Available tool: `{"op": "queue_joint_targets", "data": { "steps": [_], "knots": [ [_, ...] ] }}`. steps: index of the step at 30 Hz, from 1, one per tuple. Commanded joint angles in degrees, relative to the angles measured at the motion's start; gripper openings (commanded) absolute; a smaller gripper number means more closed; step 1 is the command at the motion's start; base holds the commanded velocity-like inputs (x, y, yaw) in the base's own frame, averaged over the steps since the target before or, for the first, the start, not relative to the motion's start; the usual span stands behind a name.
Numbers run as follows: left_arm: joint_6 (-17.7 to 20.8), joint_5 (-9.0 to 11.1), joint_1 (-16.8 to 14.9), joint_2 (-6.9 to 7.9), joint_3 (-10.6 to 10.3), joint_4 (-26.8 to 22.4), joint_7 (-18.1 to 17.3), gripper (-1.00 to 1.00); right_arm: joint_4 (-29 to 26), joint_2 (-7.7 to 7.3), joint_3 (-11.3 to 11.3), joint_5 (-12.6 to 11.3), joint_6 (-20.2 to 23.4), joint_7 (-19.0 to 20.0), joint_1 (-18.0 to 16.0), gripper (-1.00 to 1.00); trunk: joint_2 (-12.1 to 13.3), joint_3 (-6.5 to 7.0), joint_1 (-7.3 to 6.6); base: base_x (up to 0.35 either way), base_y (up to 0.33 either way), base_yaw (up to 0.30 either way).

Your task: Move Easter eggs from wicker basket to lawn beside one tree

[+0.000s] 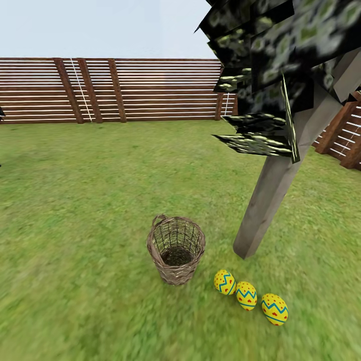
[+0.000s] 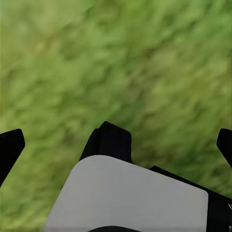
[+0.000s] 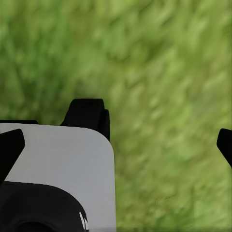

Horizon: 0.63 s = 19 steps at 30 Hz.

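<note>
Three eggs (image 1: 247, 295) near basket (image 1: 176, 249) (left) and tree (image 1: 281, 170)

Pale sky (image 1: 100, 27) above.

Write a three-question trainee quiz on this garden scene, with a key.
1. True or false: an egg lies inside the wicker basket.
2. How many Easter eggs lie on the lawn?
3. The eggs lie: A) by the fence B) between the basket and the fence C) near the foot of the tree

Key: 1 false, the basket looks empty; 2 three; 3 C
</note>
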Motion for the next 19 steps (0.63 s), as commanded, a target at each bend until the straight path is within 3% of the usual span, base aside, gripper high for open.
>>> {"op": "queue_joint_targets", "data": {
  "steps": [1, 19],
  "knots": [
    [0.09, 0.60, -0.07, 0.03, 0.12, 0.15, -0.29, 1.00, 0.08, -0.03, -0.49, 0.47, 0.11, 0.15, -0.06, 1.00, -0.02, -0.04, -0.01, 0.000, 0.000, 0.000],
    [0.09, 0.60, -0.07, 0.03, 0.11, 0.15, -0.29, 1.00, 0.08, -0.03, -0.48, 0.47, 0.11, 0.15, -0.06, 1.00, -0.02, -0.04, -0.01, 0.000, 0.000, 0.000]
  ]
}}
